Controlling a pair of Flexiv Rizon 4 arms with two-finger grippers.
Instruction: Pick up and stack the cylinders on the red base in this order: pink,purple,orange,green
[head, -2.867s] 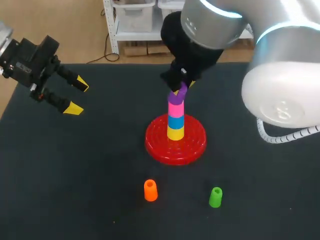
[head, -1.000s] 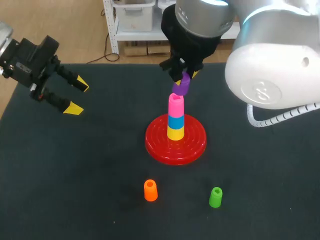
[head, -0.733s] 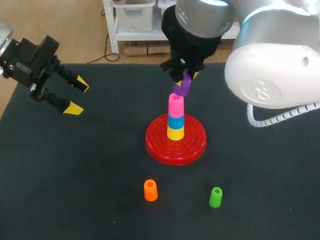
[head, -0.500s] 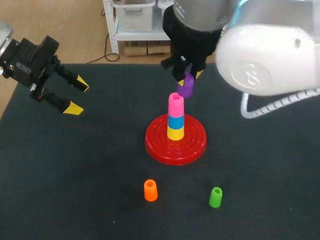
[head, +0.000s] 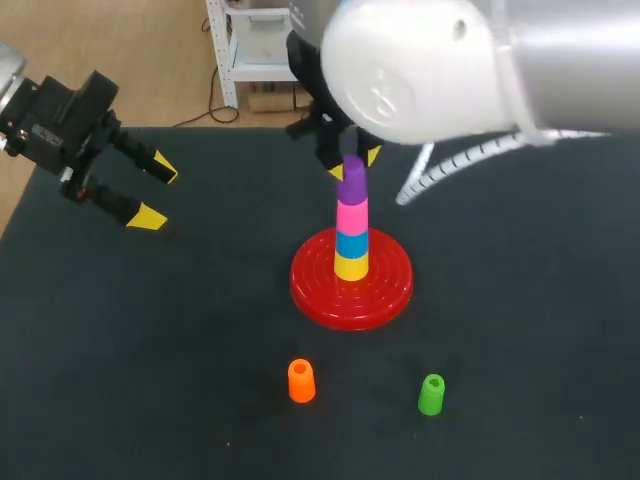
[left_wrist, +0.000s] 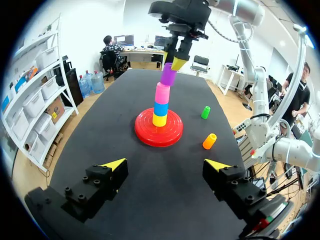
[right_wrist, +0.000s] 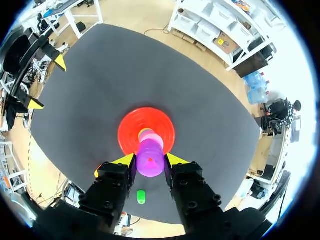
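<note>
My right hand (right_wrist: 150, 161) was closed on the purple cylinder (head: 352, 183), atop the pink cylinder (head: 351, 215) of the stack on the red base (head: 310, 290). My left hand (head: 155, 194) hung wide open and empty at the far left. The orange cylinder (head: 301, 381) and green cylinder (head: 431, 394) stood nearer on the worktop (head: 150, 350).

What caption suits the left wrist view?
Right gripper holds the purple cylinder on the pink cylinder; orange cylinder and green cylinder wait beside the red base.

A blue plastic cylinder (head: 351, 243) is pictured stacked on a yellow one (head: 350, 267), mid-way across a dark matte tabletop (head: 150, 350).
</note>
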